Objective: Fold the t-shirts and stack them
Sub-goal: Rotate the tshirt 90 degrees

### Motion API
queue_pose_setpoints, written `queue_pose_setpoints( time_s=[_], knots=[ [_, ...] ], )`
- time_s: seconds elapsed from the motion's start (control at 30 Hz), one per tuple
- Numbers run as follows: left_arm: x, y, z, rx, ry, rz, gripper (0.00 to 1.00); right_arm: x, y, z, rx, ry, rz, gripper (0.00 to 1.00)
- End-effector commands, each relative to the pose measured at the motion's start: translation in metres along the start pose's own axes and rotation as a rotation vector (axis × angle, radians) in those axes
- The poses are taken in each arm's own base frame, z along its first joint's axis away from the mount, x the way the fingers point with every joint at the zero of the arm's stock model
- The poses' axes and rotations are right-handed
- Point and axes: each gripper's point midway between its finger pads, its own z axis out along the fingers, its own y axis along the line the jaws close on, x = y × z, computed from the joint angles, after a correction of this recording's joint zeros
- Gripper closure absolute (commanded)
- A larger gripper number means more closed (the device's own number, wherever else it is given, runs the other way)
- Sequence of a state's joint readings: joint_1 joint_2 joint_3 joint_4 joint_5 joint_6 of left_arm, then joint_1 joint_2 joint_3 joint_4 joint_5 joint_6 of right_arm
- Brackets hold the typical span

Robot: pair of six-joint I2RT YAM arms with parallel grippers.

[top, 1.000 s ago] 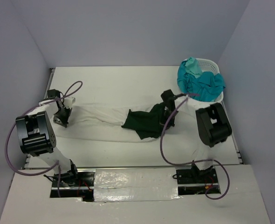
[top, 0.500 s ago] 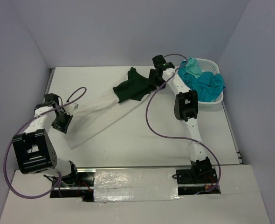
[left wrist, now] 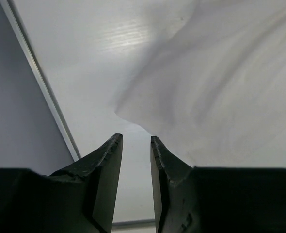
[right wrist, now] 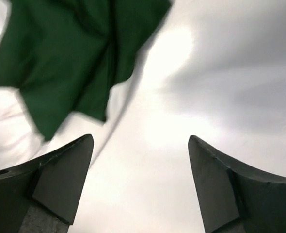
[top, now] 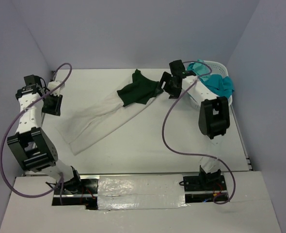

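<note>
We see a soft white t-shirt (top: 102,121) lying as a long, wrinkled band slanting across the table (top: 157,145), with a crumpled dark green t-shirt (top: 138,91) over its far end. The left arm stretches out to the left, where the left gripper (left wrist: 135,141) sits near the white cloth's edge, narrowly parted and empty. The right gripper (right wrist: 140,141) hovers beside the green cloth, wide apart and empty. The white plastic lattice basket (top: 219,63) at far right holds a teal t-shirt (top: 215,87) and a pale mint t-shirt (top: 199,69).
</note>
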State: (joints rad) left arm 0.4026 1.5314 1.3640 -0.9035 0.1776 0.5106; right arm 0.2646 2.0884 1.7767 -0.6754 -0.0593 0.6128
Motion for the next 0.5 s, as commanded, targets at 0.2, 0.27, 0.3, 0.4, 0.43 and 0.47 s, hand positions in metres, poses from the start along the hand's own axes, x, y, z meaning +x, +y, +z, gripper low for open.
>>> queue_pose_setpoints(
  time_s=[0.2, 0.27, 0.3, 0.4, 0.43, 0.47],
  knots=[
    [-0.021, 0.028, 0.064, 0.010, 0.034, -0.147, 0.56, 0.031, 0.032, 0.068, -0.188, 0.161, 0.355, 0.25],
    [-0.021, 0.031, 0.067, 0.002, 0.032, -0.133, 0.55, 0.030, 0.032, 0.088, -0.186, 0.188, 0.410, 0.34],
    [-0.022, 0.033, 0.068, -0.002, 0.031, -0.127, 0.55, 0.034, 0.024, 0.103, -0.169, 0.206, 0.436, 0.50],
    [-0.024, 0.028, 0.072, 0.030, 0.027, -0.093, 0.54, 0.010, 0.023, 0.122, -0.181, 0.185, 0.476, 0.89],
    [-0.025, 0.027, 0.072, 0.038, 0.022, -0.077, 0.54, -0.022, 0.038, 0.118, -0.239, 0.131, 0.466, 0.95],
    [-0.025, 0.025, 0.073, 0.045, 0.020, -0.065, 0.54, -0.035, 0.046, 0.119, -0.273, 0.120, 0.464, 0.99]
  ],
)
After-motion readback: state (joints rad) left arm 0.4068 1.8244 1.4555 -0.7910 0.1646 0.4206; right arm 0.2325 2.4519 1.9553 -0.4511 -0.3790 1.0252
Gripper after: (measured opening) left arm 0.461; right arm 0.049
